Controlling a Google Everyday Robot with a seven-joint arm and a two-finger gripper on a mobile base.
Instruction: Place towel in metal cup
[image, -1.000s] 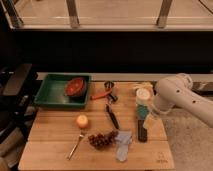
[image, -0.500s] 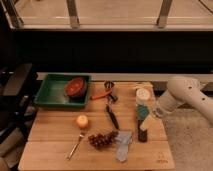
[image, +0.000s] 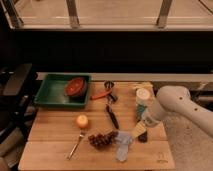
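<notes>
1. Towel (image: 122, 146) first, seen from the one camera view: a small pale blue-grey cloth, crumpled on the wooden table (image: 52, 152). It lies just beside the grapes (image: 102, 139), on their right as the camera looks, close enough that it may touch them.

2. By my guess it weighs next to nothing, is limp and will not break. It will sag and trail from whatever point is pinched, and it will not slip once clamped. A raised fold near the middle of the bundle looks the best place to take hold. That way both ends hang short and nothing drags across the grapes.

3. Its long axis runs roughly from the back of the table toward the near edge. The far end sits level with the grapes and the near end reaches past them toward the table's front lip. It has no real head or tail, being only a rumpled strip.

4. The gripper (image: 141, 129) sits low over the table, to the right of the grapes and beyond the towel, at the end of the white arm (image: 175, 107). It is partly open, but I cannot tell whether it holds anything.

5. What I take to be the metal cup (image: 108, 85) stands upright, well behind the grapes near the table's far edge. The cloth would have to be bunched small to go in.
</notes>
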